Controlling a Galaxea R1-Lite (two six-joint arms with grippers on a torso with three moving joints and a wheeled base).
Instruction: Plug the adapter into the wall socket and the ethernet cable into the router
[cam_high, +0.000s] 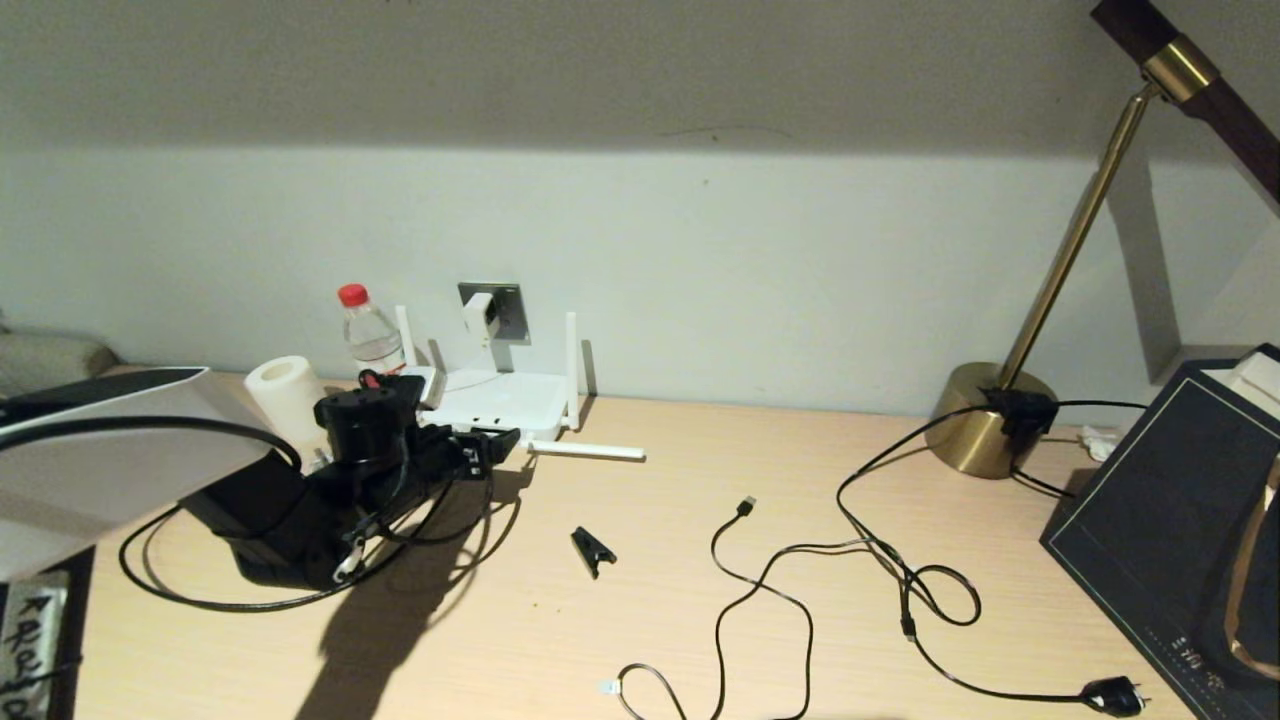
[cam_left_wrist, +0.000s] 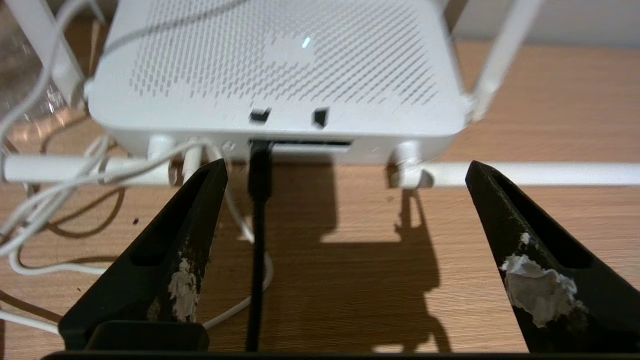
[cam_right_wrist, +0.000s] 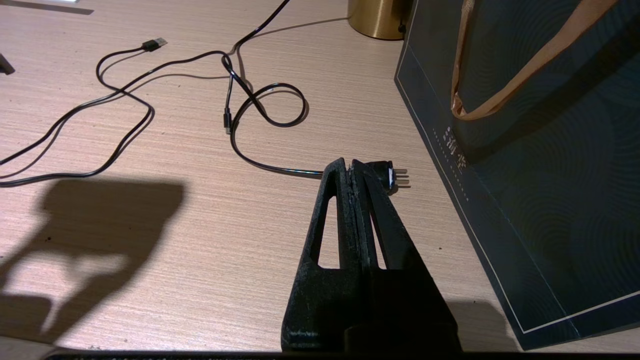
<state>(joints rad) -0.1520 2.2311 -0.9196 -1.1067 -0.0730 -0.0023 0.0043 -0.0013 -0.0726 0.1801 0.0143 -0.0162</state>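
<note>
We see the left gripper (cam_left_wrist: 345, 172) spread wide and holding nothing, just short of the router (cam_left_wrist: 280, 70). The ethernet cable (cam_left_wrist: 259, 240) runs between the fingers (cam_left_wrist: 170, 270), nearer one, plugged into the router's port edge. At the router's 12 o'clock, the adapter (cam_high: 481, 314) sits in the wall socket (cam_high: 508, 305); a water bottle (cam_high: 370, 335) stands at 10. The right gripper (cam_right_wrist: 352, 167) is parked, pressed shut and empty, over the desk (cam_right_wrist: 200, 225).
</note>
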